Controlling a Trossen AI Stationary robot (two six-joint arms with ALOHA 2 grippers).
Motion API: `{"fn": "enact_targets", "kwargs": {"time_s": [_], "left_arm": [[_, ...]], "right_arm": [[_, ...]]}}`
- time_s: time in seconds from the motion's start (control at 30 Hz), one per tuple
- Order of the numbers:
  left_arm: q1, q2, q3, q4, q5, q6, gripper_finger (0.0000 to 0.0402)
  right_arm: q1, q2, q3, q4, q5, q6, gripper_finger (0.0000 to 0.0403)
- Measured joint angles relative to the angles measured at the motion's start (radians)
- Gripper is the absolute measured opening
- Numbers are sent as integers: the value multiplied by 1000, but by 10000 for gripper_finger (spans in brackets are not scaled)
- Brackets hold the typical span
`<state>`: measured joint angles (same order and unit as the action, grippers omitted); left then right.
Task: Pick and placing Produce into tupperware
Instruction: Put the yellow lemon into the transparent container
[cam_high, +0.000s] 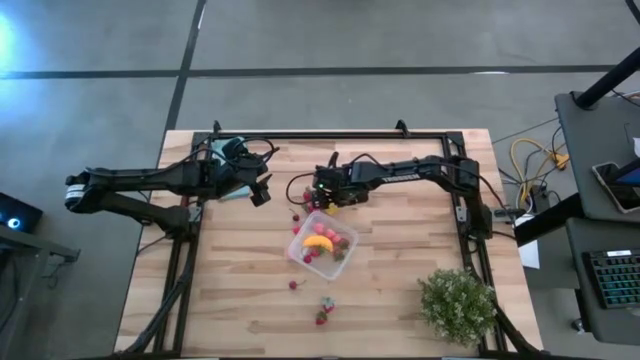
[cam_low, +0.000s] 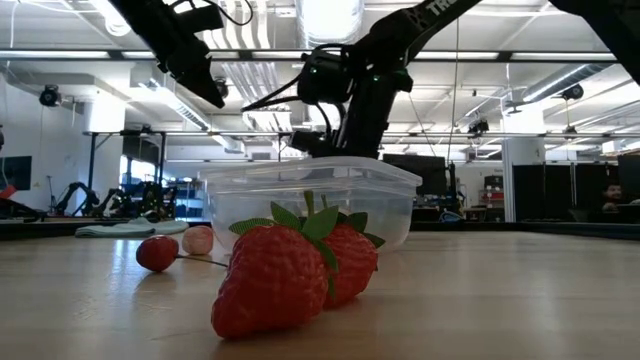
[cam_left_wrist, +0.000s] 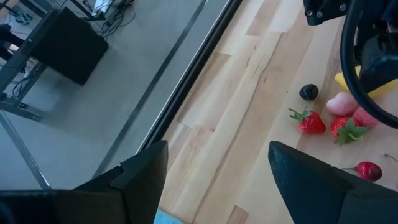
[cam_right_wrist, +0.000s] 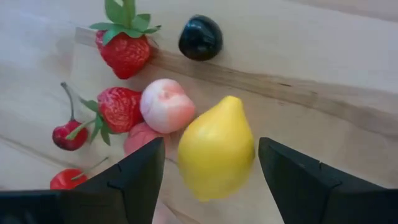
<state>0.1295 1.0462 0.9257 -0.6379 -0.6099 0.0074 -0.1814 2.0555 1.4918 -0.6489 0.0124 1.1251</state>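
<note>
While a yellow lemon (cam_right_wrist: 216, 148) lies on the table squarely between the spread fingers of the right gripper (cam_right_wrist: 211, 180), the step in hand looks like a pick from the loose cluster of produce. It is smooth, glossy and egg-shaped with a blunt tip, and likely slippery, so the next move calls for a straight descent and a firm, centred close. Just beyond it, a pale pink peach (cam_right_wrist: 166, 106) touches its side, with two strawberries (cam_right_wrist: 123, 50) and a dark plum (cam_right_wrist: 201, 37) farther ahead of the fingers, and cherries (cam_right_wrist: 69, 135) off to one flank. Near this gripper, toward the table's middle, the tupperware (cam_high: 322, 243) sits lidless and clear, already holding several red, pink and yellow pieces. Well apart from it, the left gripper (cam_high: 262, 190) waits over the table with fingers wide, holding nothing.
</note>
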Motion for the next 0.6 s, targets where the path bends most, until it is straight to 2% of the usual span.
{"fn": "enact_targets", "kwargs": {"time_s": [0.27, 0.6], "left_arm": [[0, 0, 0, -1, 0, 0, 263], [0, 0, -3, 0, 0, 0, 263]], "right_arm": [[0, 3, 5, -94, 12, -35, 247], [0, 3, 5, -98, 16, -51, 246]]}}
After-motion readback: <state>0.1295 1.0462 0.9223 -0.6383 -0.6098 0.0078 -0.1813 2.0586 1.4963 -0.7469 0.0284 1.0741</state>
